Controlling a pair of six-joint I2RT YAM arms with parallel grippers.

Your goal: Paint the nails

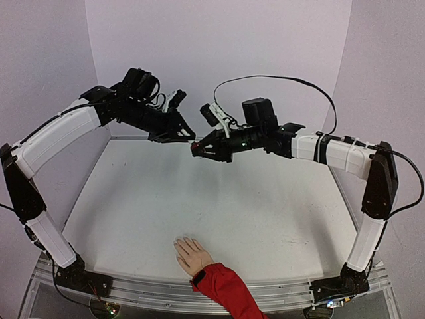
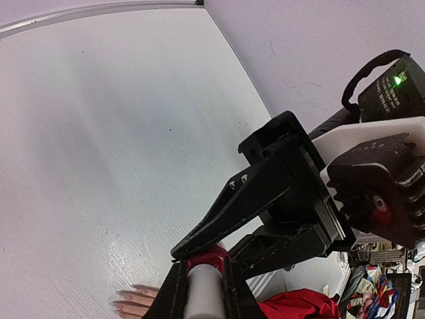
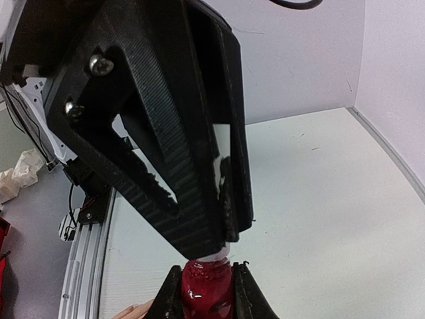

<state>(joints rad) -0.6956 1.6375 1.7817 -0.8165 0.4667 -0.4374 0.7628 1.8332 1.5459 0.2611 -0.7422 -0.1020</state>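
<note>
- Left gripper (image 1: 190, 136): raised above the far part of the table (image 1: 265, 199); its ribbed black fingers are closed narrowly on a smooth white cap (image 2: 202, 296) of cylindrical shape.
- Right gripper (image 1: 196, 150): brought tip to tip with the left one; its matt black fingers are clamped on the glossy dark-red polish bottle (image 3: 209, 292), seen directly below the cap in the right wrist view.
- Cap and bottle: shown in line and touching; whether the cap is screwed on cannot be told.
- Mannequin hand (image 1: 191, 254): smooth, beige, laid flat at the near edge of the table, well apart from both grippers, with fingers pointed towards the far left.
- Red sleeve (image 1: 226, 287): soft creased cloth, drawn over the wrist and hanging past the table's edge.
- Nails (image 1: 180, 243): located at the fingertips; too small for any tint to be told.
</note>
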